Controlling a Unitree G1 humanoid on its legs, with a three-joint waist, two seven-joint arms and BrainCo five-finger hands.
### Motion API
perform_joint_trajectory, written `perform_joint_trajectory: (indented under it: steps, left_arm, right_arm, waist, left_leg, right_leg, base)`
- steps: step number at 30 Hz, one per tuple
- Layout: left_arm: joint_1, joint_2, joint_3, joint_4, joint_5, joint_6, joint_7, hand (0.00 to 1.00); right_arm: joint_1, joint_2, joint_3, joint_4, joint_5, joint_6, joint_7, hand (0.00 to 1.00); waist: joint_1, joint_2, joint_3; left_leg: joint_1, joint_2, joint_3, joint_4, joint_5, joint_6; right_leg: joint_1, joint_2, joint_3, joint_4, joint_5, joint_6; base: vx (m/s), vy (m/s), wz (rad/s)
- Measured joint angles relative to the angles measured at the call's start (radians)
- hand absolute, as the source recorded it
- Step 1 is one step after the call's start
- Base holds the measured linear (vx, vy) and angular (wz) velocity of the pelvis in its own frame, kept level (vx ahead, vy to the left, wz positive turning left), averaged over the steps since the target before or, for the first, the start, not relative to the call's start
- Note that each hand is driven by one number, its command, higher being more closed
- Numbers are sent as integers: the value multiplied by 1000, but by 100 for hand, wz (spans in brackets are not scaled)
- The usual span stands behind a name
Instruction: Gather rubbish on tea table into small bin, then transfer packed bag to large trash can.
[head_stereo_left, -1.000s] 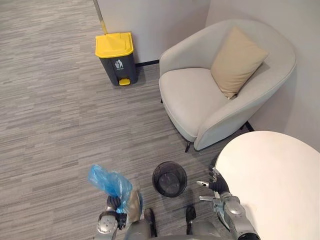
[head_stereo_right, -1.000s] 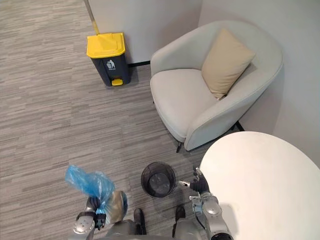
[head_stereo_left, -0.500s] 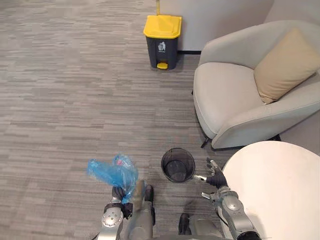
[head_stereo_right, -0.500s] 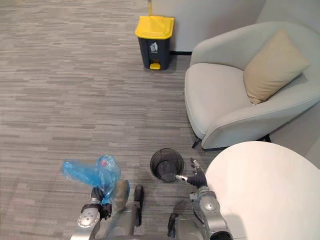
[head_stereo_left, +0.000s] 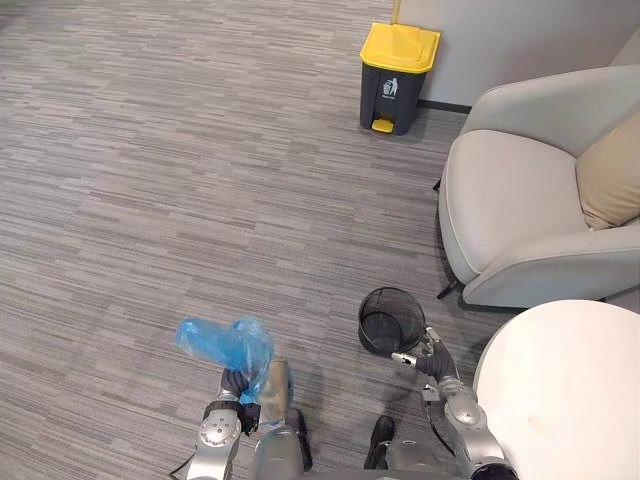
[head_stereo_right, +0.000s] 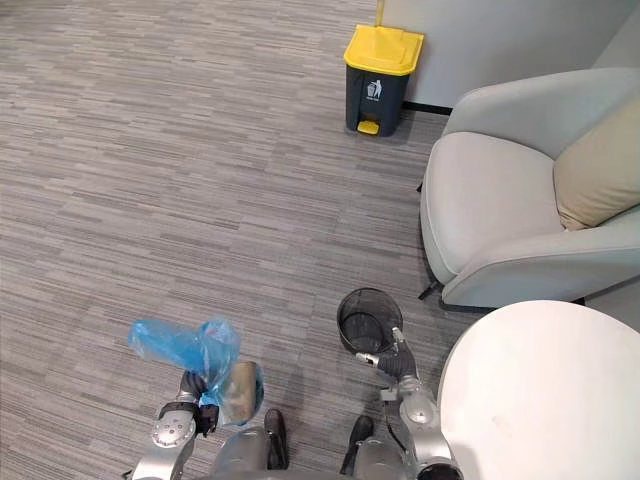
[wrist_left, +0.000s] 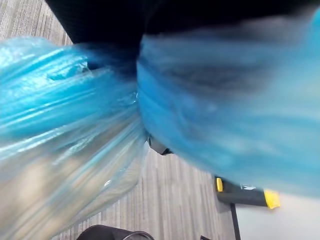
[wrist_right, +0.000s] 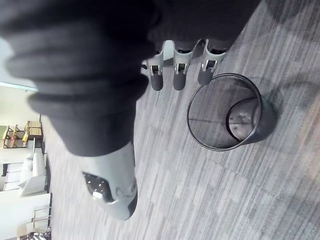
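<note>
Seen from the robot's head, looking down at a grey striped carpet floor. At 7 o'clock in the view, the left hand is closed in a fist around the gathered neck of a blue plastic bag. The bag's loose, crumpled top flares out of the fist toward 11 o'clock. A paler, fuller part of the bag bulges just beside the hand at its 3 o'clock. From the left wrist, blue film lies right against the camera.

At 5 o'clock the right hand holds nothing. Its fingers are straight, side by side and slightly apart, reaching toward the rim of the small black mesh bin. The bin stands upright on the carpet, just off the fingertips at their 11 o'clock.

The large trash can, dark grey with a yellow lid, stands against the wall at 1 o'clock, well apart from the bag. A pale armchair with a tan cushion sits at 3 o'clock. The round white tea table is at 4 o'clock.
</note>
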Motion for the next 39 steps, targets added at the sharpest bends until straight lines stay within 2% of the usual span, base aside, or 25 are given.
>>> perform_joint_trajectory:
  steps: [4,7,11,12,13,14,15,17,19,20,21,22,23,25,26,27,28,29,31,33,34,36,37,38,39]
  left_arm:
    - [9,1,5,0,1,1,0,100]
    - [21,0,36,-1,0,7,1,100]
    - [45,4,38,-26,-1,9,1,100]
    - [45,4,37,-28,-1,9,1,100]
    - [47,2,37,-44,-1,12,1,100]
    - [51,4,36,-66,-1,12,1,100]
    - [52,8,36,-77,-2,12,2,100]
    - [48,20,39,-91,-16,12,3,100]
    - [41,33,38,-88,-24,16,2,100]
    - [34,30,38,-81,-26,17,1,100]
    - [33,22,40,-78,-27,19,0,100]
    - [29,13,40,-69,-27,20,0,100]
    - [26,4,40,-64,-26,21,-3,100]
    - [25,-5,47,-67,-26,24,-6,100]
    - [27,-20,59,-88,-26,34,-14,100]
    - [38,-42,63,-118,-26,35,-19,100]
    - [48,-51,66,-141,-26,34,-20,100]
    - [62,-65,66,-173,-27,32,-20,100]
    - [63,-73,66,-190,-27,32,-20,100]
    - [61,-73,68,-194,-27,33,-20,100]
    - [55,-73,68,-195,-27,34,-20,100]
    - [48,-74,66,-195,-27,34,-20,100]
    - [44,-80,65,-195,-27,33,-20,100]
    - [44,-92,65,-179,-27,30,-19,100]
    - [37,-86,65,-152,-28,32,-19,100]
  right_arm:
    - [-2,-4,0,9,0,16,0,0]
    - [-19,-11,0,17,-1,18,0,0]
    - [2,-10,-2,36,-1,28,0,0]
    - [7,-9,-4,36,-1,33,0,0]
    - [13,-6,-3,36,-2,37,1,0]
    - [19,-4,-1,36,-1,38,1,0]
    - [28,-1,-1,35,-1,38,1,0]
    - [33,11,-3,34,1,38,2,0]
    - [28,12,-13,33,2,37,2,0]
    - [29,10,-34,37,2,38,1,0]
    - [33,1,-44,40,2,39,1,0]
    - [36,-9,-46,43,2,39,1,0]
    - [40,-19,-58,41,2,40,1,0]
    - [41,-14,-76,20,1,43,1,0]
    - [60,-5,-80,-14,2,49,1,0]
    - [95,-6,-79,-67,2,52,1,0]
    - [104,-6,-78,-92,3,51,0,0]
    - [113,2,-79,-128,3,51,-2,0]
    - [107,6,-83,-162,8,50,-6,0]
    - [94,19,-90,-170,25,50,-13,0]
    - [89,32,-104,-170,31,51,-21,0]
    - [98,41,-107,-169,32,51,-25,0]
    - [108,34,-112,-162,33,51,-26,0]
    - [107,16,-115,-136,33,51,-26,0]
    - [95,28,-119,-91,33,56,-27,0]
  waist:
    - [1,0,0]
    - [0,1,0]
    - [-4,-22,8]
    - [-3,-26,10]
    - [-5,-33,16]
    - [-7,-31,29]
    - [-9,-21,36]
    - [-10,-44,36]
    - [-14,-56,40]
    - [-26,-57,40]
    - [-33,-70,32]
    - [-34,-52,32]
    - [-28,-26,25]
    - [-29,-11,25]
    - [-31,-6,26]
    - [-27,2,26]
    - [-21,2,26]
    - [-3,3,23]
    - [5,-5,15]
    - [25,-9,14]
    - [43,-14,17]
    - [50,-17,19]
    - [51,-6,12]
    - [52,40,2]
    - [50,18,3]
  left_leg:
    - [-28,5,-1,48,-27,20]
    - [-76,20,2,144,-93,27]
    - [-95,-22,-24,263,-198,59]
    - [-93,-33,-29,272,-212,61]
    - [-79,-56,-45,278,-226,81]
    - [-48,-64,-66,276,-234,92]
    - [-34,-64,-88,275,-240,101]
    - [-4,-65,-116,257,-259,98]
    - [27,-76,-138,228,-267,90]
    - [53,-82,-152,203,-267,76]
    - [80,-92,-177,193,-272,53]
    - [95,-86,-191,184,-277,45]
    - [119,-66,-197,156,-266,22]
    - [139,-44,-196,161,-232,-34]
    - [135,-19,-188,255,-197,-59]
    - [93,14,-177,445,-131,-77]
    - [59,42,-166,546,-101,-82]
    - [3,90,-127,698,-110,-72]
    - [-94,131,-89,793,-136,-28]
    - [-178,153,-67,729,-161,13]
    - [-203,147,-67,592,-162,15]
    - [-215,119,-91,451,-155,5]
    - [-198,96,-131,264,-107,-35]
    - [-173,108,-169,133,69,-60]
    - [-170,90,-152,157,43,-44]
  right_leg:
    - [-14,4,5,15,-8,8]
    - [-68,-10,27,116,-70,24]
    - [-110,-101,40,344,-184,66]
    - [-113,-115,50,376,-187,62]
    - [-150,-132,125,484,-173,50]
    - [-211,-125,195,613,-151,46]
    - [-232,-97,225,640,-178,55]
    - [-273,-33,226,591,-207,46]
    - [-307,1,195,507,-202,40]
    - [-318,23,180,399,-181,31]
    - [-297,41,198,321,-56,-28]
    - [-284,49,188,324,-54,-67]
    - [-271,60,163,323,-68,-79]
    - [-229,67,132,313,-98,-94]
    - [-158,83,109,279,-109,-105]
    - [-64,109,100,227,-110,-108]
    - [-20,120,103,202,-113,-112]
    - [45,138,112,160,-117,-117]
    - [103,144,133,106,-117,-118]
    - [128,136,178,73,-119,-115]
    - [143,120,215,58,-129,-97]
    - [152,96,232,61,-151,-60]
    - [153,84,252,75,-186,-10]
    - [155,100,275,93,-218,26]
    - [155,80,289,106,-232,40]
  base:
    - [-82,40,-5]
    - [-52,64,-11]
    - [51,100,21]
    - [147,83,47]
    - [219,121,50]
    - [292,133,55]
    - [330,61,63]
    - [270,-49,49]
    - [245,-90,40]
    - [438,-145,74]
    - [420,-133,72]
    - [574,-149,39]
    - [491,-125,22]
    - [522,-153,25]
    - [543,-164,33]
    - [440,-114,28]
    - [406,-57,2]
    - [362,-10,-22]
    - [311,22,-29]
    - [276,145,-52]
    - [241,211,-62]
    - [187,214,-39]
    - [237,328,-47]
    - [228,352,-50]
    - [274,399,-42]
